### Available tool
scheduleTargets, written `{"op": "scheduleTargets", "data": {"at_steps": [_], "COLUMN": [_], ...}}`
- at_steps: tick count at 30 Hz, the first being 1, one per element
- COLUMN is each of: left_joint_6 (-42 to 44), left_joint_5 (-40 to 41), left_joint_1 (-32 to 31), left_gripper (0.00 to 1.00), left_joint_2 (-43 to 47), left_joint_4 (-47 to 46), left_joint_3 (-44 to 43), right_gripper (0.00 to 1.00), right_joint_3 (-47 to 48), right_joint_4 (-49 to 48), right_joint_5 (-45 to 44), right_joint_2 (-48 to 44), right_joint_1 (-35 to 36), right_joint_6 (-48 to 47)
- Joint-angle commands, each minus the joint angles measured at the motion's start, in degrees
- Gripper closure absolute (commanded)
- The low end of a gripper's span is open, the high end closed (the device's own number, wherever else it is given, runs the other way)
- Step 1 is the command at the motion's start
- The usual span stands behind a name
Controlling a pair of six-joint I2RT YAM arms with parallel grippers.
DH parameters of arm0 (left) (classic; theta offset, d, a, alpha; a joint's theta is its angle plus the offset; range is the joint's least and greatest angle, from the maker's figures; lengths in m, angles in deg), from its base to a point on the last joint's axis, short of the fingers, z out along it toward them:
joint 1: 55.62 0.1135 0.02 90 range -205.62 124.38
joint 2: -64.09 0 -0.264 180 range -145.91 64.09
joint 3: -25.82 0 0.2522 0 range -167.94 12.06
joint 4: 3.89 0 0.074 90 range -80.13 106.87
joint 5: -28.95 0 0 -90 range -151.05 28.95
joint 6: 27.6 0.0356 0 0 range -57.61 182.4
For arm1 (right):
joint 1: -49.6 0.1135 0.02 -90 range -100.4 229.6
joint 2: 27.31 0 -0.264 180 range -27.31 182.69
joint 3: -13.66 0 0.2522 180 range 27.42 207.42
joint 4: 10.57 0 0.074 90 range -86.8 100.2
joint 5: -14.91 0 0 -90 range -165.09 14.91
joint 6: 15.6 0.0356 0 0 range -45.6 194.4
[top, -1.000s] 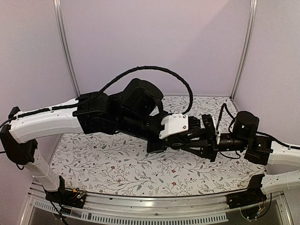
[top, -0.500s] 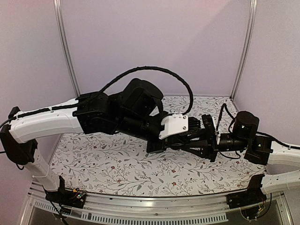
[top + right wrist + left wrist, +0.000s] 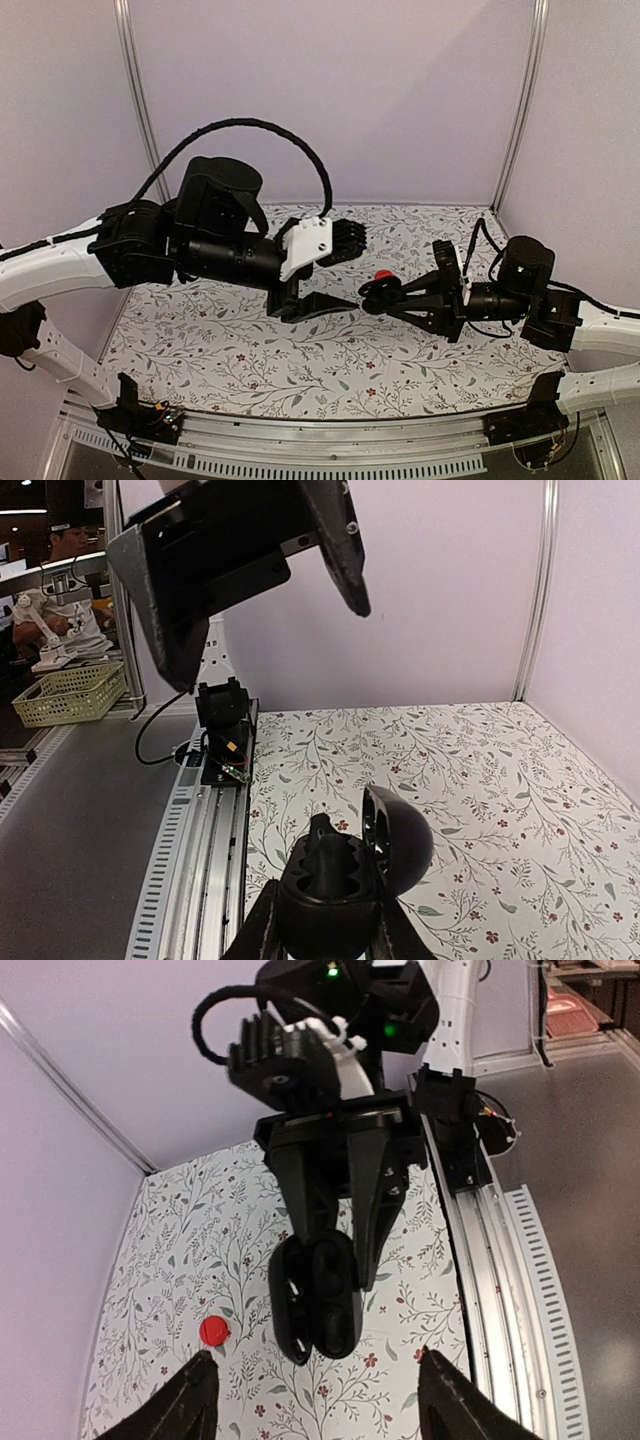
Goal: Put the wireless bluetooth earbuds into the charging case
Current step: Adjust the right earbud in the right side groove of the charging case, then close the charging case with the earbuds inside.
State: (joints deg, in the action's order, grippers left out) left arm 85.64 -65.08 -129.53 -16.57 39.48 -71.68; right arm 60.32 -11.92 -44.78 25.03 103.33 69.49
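Observation:
My right gripper (image 3: 392, 296) is shut on the black oval charging case (image 3: 338, 898) and holds it above the table. The case's lid (image 3: 402, 842) stands open to the back. A black earbud (image 3: 320, 830) sits in the case and pokes up at its far end; any other bud is black on black and I cannot make it out. In the left wrist view the open case (image 3: 320, 1300) hangs between the right fingers (image 3: 308, 1195). My left gripper (image 3: 340, 272) is open and empty, a short way left of the case.
A flat red disc (image 3: 383, 275) lies on the floral table cover (image 3: 250, 350) just behind the case, also seen as the red disc (image 3: 213, 1331). An aluminium rail (image 3: 190, 840) runs along the table's near edge. Lilac walls close the back and sides.
My left gripper has opened and drawn back to the left, away from the case. The red disc, hidden before, now shows. The right gripper has kept its place and grip.

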Motion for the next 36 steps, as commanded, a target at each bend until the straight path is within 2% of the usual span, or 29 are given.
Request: {"op": "scheduleTargets", "data": {"at_steps": [1,12,21,28,31,36], "left_joint_6": [-3.4,-3.5,-1.4,0.9,1.4,4.0], "left_joint_5": [-4.3,-7.9,-11.1,-8.6,-7.1,3.1], "left_joint_1": [5.1,5.7,3.1,0.2,-0.6,-3.4], "left_gripper": [0.3,0.33,0.41,0.53,0.55,0.54], "left_joint_2": [3.6,-1.7,-3.8,-5.1,-4.8,-5.7], "left_joint_4": [-7.9,-8.5,-8.5,-6.7,-6.7,-7.4], "left_joint_3": [5.7,5.5,4.7,2.5,2.4,2.4], "right_gripper": [1.0,1.0,1.0,1.0,1.0,1.0], "right_joint_3": [0.1,0.6,0.6,0.3,0.3,0.4], "right_joint_4": [-2.9,-4.0,-4.7,-5.3,-5.4,-7.4], "right_joint_5": [1.1,3.0,2.2,0.9,-0.3,-0.9], "right_joint_2": [-1.1,-1.4,-1.1,-1.3,-1.2,-0.7], "right_joint_1": [0.0,0.0,0.0,0.0,-0.1,-0.2], "right_joint_6": [0.7,1.2,1.8,2.7,3.9,8.7]}}
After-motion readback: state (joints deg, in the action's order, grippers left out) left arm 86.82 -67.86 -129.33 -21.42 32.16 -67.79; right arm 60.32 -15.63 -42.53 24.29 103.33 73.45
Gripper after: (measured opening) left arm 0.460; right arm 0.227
